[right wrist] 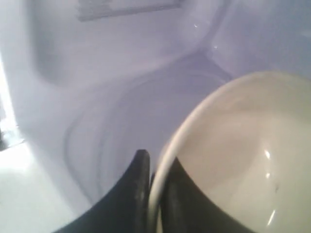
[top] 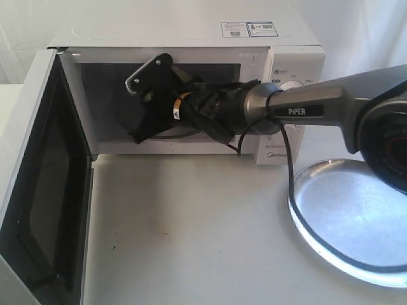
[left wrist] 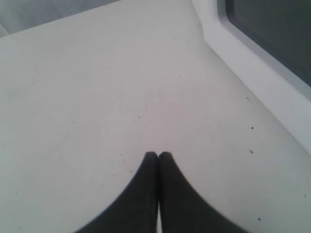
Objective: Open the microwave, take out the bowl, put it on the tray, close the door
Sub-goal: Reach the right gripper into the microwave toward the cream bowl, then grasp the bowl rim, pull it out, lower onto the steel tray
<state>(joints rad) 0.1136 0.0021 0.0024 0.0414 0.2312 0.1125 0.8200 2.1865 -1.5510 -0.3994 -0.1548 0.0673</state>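
Right gripper (right wrist: pixel 154 164) pinches the rim of the bowl (right wrist: pixel 243 155), one finger inside and one outside. Both are inside the microwave (top: pixel 191 38). Its door (top: pixel 38 190) stands wide open, out past the gripper's left. The tray (top: pixel 356 210) lies behind it, under its arm. Left gripper (left wrist: pixel 158 155), fingers pressed together and empty, hangs above the table (left wrist: pixel 97 97) beside the door.

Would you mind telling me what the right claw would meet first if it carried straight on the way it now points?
Most likely the inner wall of the microwave, though depth is unclear. The right claw is shut on the rim of the bowl.
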